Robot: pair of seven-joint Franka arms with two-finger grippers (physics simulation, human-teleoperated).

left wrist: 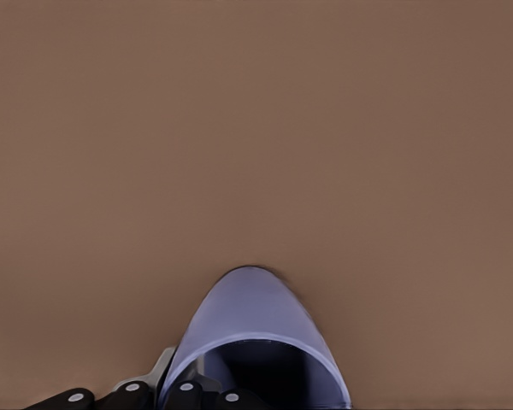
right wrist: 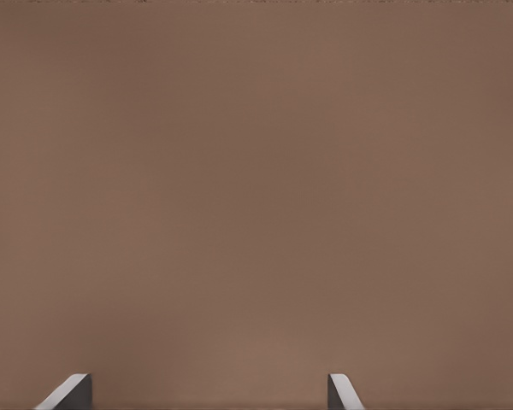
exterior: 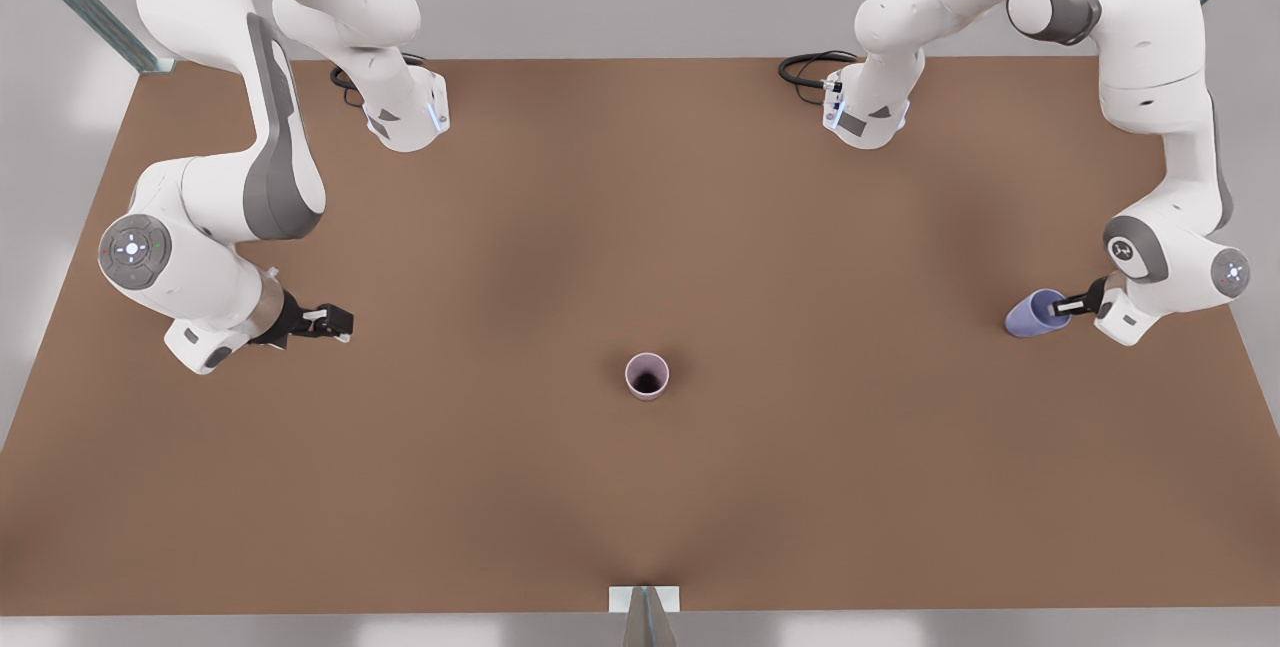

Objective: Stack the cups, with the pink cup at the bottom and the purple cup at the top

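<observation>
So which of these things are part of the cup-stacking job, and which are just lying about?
Part of the job:
- pink cup, upright mid-table
- purple cup, gripped at its rim by the left hand
- right hand, open, waiting

Just there:
- brown table
- cables by the arm bases

The brown table bears the upright pink cup mid-surface.

Soft, even light is falling from overhead, spreading faint blurred shadows across the brown table; no glare is showing, and edges are staying undistorted.
</observation>
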